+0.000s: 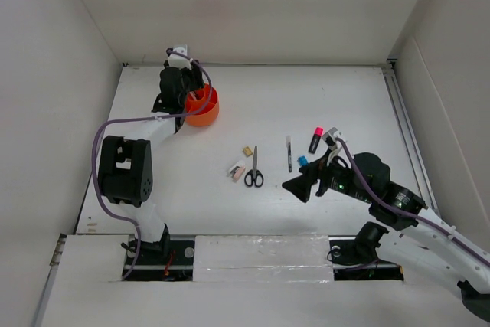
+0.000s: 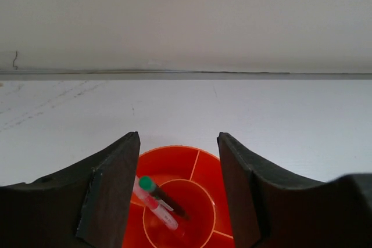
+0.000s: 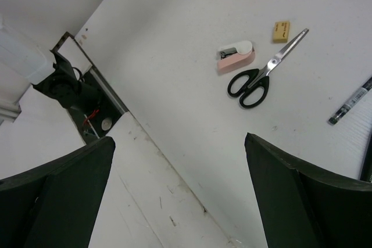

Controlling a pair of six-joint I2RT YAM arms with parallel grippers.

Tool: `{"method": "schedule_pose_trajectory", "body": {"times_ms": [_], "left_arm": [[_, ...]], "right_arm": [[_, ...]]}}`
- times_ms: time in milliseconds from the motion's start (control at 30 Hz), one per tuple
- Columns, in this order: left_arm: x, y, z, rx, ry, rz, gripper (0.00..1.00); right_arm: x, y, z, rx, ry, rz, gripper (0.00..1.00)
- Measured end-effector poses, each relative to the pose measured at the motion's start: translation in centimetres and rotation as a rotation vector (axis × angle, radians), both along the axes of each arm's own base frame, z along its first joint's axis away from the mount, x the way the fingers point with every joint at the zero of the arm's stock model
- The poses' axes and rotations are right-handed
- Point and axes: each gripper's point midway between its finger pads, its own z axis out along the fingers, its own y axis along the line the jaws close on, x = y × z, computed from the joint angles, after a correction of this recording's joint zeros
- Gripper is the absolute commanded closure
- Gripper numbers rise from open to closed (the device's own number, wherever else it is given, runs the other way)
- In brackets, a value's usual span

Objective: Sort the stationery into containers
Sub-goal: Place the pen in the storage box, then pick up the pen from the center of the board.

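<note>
You are holding the left gripper (image 2: 178, 137) directly above the orange tub (image 1: 207, 118), and its jaws are standing apart with nothing between them: it is gripping nothing. Inside the tub's central cup, a thin pink pen (image 2: 156, 206) and a dark pen with a green end (image 2: 164, 197) are leaning side by side against the cup's left wall. The remaining stationery is lying on the table to the right of the tub and nearer the arm bases: closest to the tub are a tan eraser (image 1: 247, 151), a pink and white stapler (image 1: 237, 169) and the black-handled scissors (image 1: 254, 174); farther right of the tub are a slim dark pen (image 1: 289, 153), a pink-capped marker (image 1: 315, 139) and a blue-capped marker (image 1: 302, 161). Your right gripper (image 3: 179, 139) is hovering well right of the tub, spread wide and carrying nothing.
</note>
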Motion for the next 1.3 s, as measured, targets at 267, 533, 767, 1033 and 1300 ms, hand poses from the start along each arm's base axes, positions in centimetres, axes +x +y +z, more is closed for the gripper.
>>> {"method": "schedule_pose_trajectory", "body": {"times_ms": [267,533,767,1033,1300], "left_arm": [[-1.1,0.1,1.6,-0.004,-0.015,0.035,0.00],[-2.9,-0.9,19.5,-0.199,-0.136,0.090,0.00],[-15.9,0.9,27.6,-0.397,-0.173,0.040,0.00],[-25.7,2.8,17.3,-0.424,-0.039,0.045,0.00],[-26.2,3.6,6.3,-0.347,0.219,0.123,0.00]], "right_arm": [[1.5,-0.2,-1.0,-0.032,0.020,-0.078,0.00],[7.4,0.0,-9.7,-0.353,0.232,-0.290,0.04],[10.4,-1.9,-13.6,-0.449,0.317,-0.393,0.34],[15.9,-2.4,-15.0,-0.484,0.356,-0.456,0.47],[17.9,-2.6,-19.2,-0.545,0.437,-0.449,0.50]]}}
